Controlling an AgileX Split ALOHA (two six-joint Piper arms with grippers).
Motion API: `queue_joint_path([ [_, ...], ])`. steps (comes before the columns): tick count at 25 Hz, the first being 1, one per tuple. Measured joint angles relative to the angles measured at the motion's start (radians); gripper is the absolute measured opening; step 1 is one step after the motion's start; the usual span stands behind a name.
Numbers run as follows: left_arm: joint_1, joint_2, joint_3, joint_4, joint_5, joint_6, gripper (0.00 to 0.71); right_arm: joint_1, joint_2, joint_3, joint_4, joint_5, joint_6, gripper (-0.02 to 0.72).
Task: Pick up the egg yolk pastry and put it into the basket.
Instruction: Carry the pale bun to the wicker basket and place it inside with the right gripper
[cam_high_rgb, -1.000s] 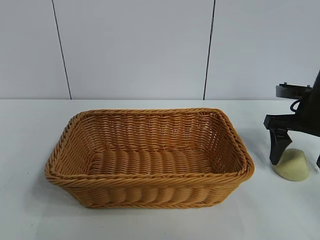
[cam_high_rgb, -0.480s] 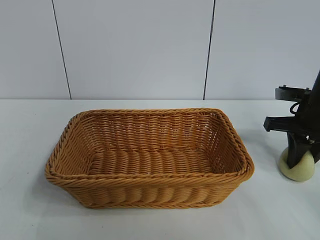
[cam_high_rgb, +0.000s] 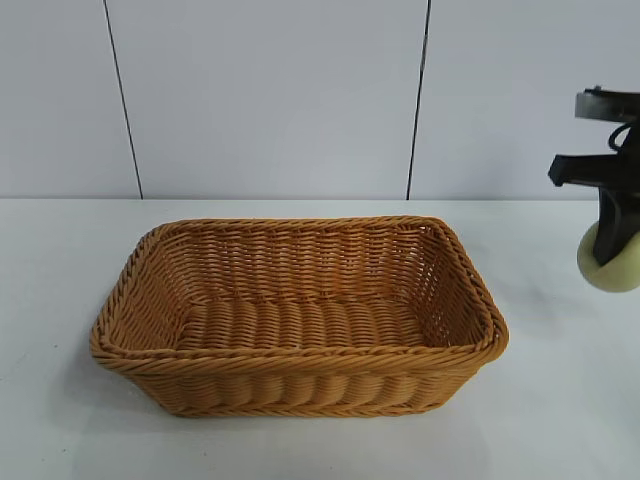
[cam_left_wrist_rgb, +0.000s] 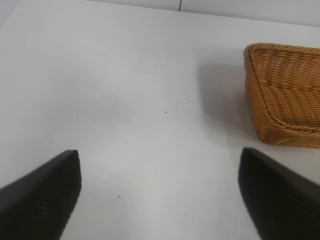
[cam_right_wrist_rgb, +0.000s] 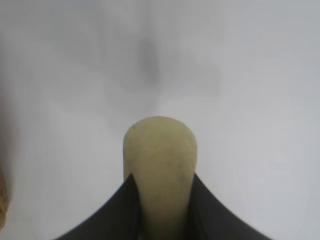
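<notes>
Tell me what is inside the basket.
Nothing shows inside the basket, only its woven floor. The pastry hangs outside it, clamped in the right gripper. The near wall's inner face is hidden.

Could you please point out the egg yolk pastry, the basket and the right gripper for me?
egg yolk pastry (cam_high_rgb: 612, 272), exterior view, on its lower rounded side.
basket (cam_high_rgb: 300, 362), exterior view, on its near braided rim.
right gripper (cam_right_wrist_rgb: 161, 210), right wrist view, between the fingers clamping the pastry.

A bare test bench in a lab or robot workroom: a plain white table (cam_high_rgb: 300, 440) bears only a wicker basket (cam_high_rgb: 300, 375), and right behind the basket rises a blank white panelled wall (cam_high_rgb: 270, 100) with thin dark seams; nothing domestic surrounds the basket.
</notes>
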Motion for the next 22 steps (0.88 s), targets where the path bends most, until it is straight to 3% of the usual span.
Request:
queue_joint_path([
  [6, 0.000, 0.000, 0.000, 0.000, -0.001, 0.000, 0.619, 0.000, -0.036, -0.116, 0.000, 0.130, -0.009, 0.142],
  [10, 0.000, 0.000, 0.000, 0.000, -0.001, 0.000, 0.619, 0.000, -0.036, -0.195, 0.009, 0.171, -0.017, 0.142],
  [16, 0.000, 0.000, 0.000, 0.000, -0.001, 0.000, 0.619, 0.037, -0.036, -0.248, 0.048, 0.179, -0.017, 0.142],
  [22, 0.000, 0.000, 0.000, -0.006, -0.004, 0.000, 0.619, 0.207, -0.022, -0.252, 0.057, 0.163, -0.010, 0.142],
])
